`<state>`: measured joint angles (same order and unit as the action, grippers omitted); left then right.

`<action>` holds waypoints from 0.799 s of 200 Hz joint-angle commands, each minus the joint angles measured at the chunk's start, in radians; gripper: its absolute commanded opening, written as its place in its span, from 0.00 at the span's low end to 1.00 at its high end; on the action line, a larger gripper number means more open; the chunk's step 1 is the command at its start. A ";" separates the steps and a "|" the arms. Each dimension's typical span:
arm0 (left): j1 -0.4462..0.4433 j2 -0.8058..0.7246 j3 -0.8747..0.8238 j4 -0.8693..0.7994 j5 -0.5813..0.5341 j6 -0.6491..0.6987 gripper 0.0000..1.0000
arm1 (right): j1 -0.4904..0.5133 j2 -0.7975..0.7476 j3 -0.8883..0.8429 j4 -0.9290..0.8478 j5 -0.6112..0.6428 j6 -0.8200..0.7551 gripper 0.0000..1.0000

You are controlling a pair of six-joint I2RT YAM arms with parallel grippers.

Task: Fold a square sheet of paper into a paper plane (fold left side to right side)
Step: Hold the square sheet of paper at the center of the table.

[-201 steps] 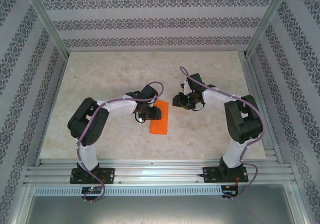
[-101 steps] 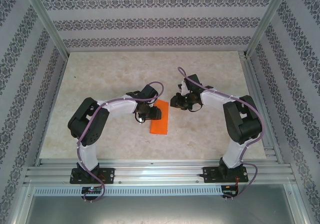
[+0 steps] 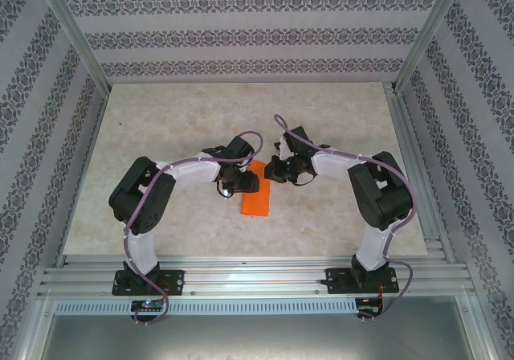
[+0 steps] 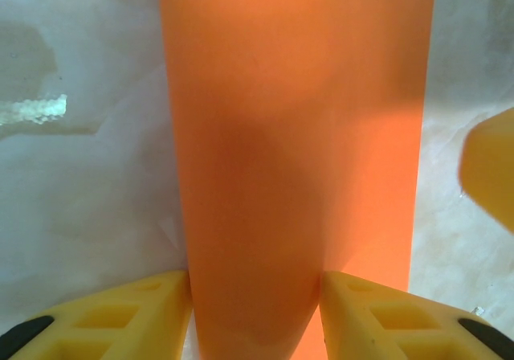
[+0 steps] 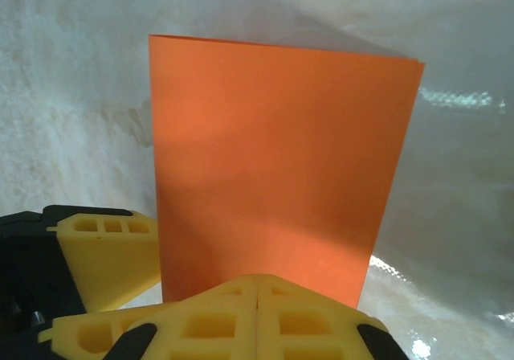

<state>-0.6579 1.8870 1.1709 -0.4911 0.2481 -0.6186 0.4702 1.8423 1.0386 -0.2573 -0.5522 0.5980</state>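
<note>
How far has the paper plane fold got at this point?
Done: the square sheet of paper lies as a narrow rectangle, so the first half fold looks made. In hand: the left gripper stands open, straddling the sheet, while the right gripper is shut at its edge, perhaps to press the crease. Left: no slanted nose folds or point show, so the plane shape is all to come.

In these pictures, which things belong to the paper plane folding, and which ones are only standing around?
Belong to the job: orange sheet of paper, left gripper, right gripper.
Only around: table, patterned walls, metal rail.
</note>
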 commanded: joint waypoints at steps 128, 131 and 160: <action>-0.020 0.028 0.009 -0.029 -0.025 0.011 0.47 | 0.042 0.101 0.038 -0.105 0.099 -0.039 0.05; -0.020 0.022 0.009 -0.031 -0.027 0.011 0.47 | 0.042 0.100 0.037 -0.108 0.101 -0.040 0.05; -0.012 -0.049 0.017 -0.066 -0.043 0.023 0.53 | 0.042 0.106 0.043 -0.130 0.122 -0.050 0.05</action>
<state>-0.6594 1.8847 1.1728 -0.4942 0.2481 -0.6163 0.5022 1.9087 1.0710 -0.3370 -0.5018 0.5758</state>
